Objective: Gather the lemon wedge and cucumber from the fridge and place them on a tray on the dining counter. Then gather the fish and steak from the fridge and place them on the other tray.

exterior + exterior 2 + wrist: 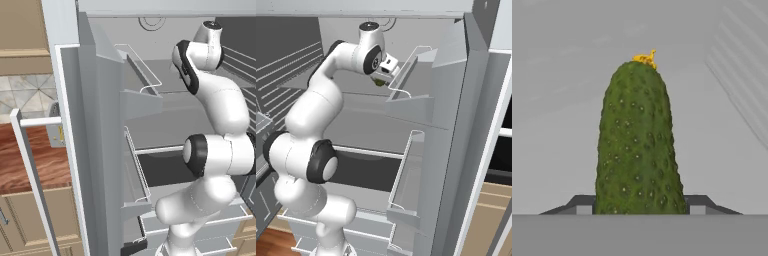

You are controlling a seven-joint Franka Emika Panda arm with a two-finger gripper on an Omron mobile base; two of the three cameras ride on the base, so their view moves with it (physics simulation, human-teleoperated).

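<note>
Pinching the cucumber (637, 145), the tool (639, 207) has one dark fingertip (582, 204) against each side of the green body. From the hand view the cucumber runs straight away from the tool, its yellow-tipped end (645, 58) farthest off. From the right base view the tool (382, 75) reaches deep into the open fridge (456, 125), over an upper shelf (356, 95), with a little green showing beneath it.
</note>
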